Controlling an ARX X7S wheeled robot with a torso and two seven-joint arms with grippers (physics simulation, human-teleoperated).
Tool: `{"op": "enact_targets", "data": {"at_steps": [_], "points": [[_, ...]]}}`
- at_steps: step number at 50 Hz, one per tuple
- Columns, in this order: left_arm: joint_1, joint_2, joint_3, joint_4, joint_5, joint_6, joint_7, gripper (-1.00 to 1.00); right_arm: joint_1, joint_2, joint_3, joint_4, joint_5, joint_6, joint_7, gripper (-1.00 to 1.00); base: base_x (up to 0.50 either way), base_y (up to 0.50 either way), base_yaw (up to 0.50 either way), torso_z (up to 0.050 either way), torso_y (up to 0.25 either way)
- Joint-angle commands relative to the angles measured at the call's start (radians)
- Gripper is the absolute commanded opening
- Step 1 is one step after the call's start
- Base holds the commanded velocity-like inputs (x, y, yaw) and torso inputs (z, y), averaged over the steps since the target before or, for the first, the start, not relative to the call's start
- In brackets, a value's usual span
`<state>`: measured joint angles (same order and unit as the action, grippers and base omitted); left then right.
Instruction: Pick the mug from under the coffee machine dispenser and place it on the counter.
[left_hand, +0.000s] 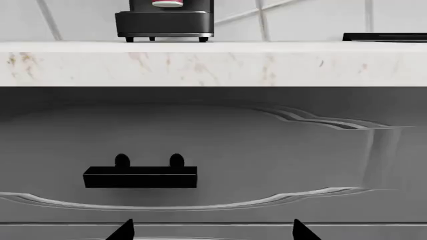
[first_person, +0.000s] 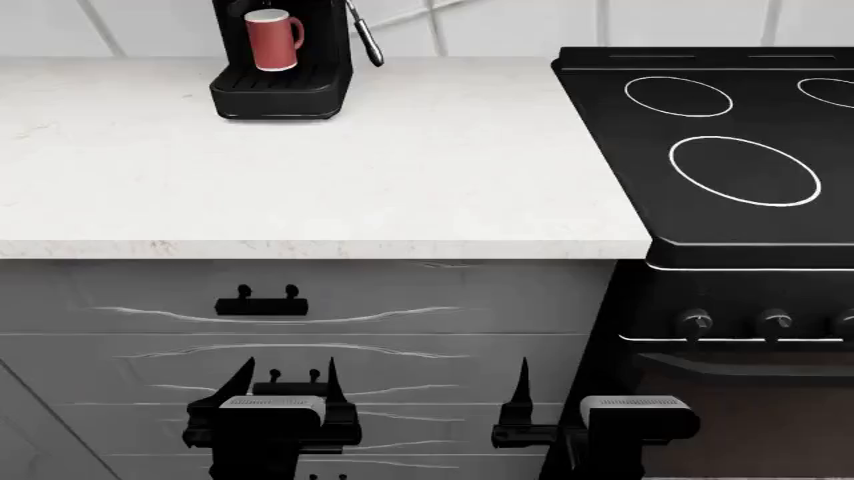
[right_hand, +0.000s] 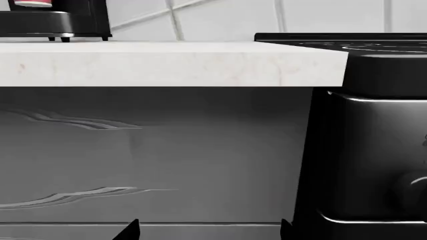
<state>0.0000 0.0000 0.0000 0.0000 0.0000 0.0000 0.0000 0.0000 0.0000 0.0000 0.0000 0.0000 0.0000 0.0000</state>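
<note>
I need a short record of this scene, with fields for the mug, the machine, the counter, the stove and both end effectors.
mug: red, upright on the drip tray of the coffee machine
coffee machine: black, at the back of the counter
counter: white
stovetop: black, to the right of the counter
left end effector: open, low before the drawers
right end effector: open, low, holds nothing

White tiled wall (first_person: 160, 25); grey drawers (first_person: 400, 300) w/ black handles; stove (first_person: 721, 150) right.

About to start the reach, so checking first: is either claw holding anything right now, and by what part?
Nothing is held. Both the left claw and right claw are open and empty, low in front of the cabinet drawers. The mug sits untouched on the coffee machine.
</note>
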Motion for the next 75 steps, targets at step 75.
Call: {"op": "enact_targets", "data": {"at_steps": [75], "points": [[-0.018, -0.114, 0.129, -0.013, -0.145, 0.028, -0.141, 1.0, -0.007, 0.12, -0.147, -0.01, 0.104, -0.037, 0.147, 1.0, 0.0, 0.25, 0.0, 0.0, 0.0]]}}
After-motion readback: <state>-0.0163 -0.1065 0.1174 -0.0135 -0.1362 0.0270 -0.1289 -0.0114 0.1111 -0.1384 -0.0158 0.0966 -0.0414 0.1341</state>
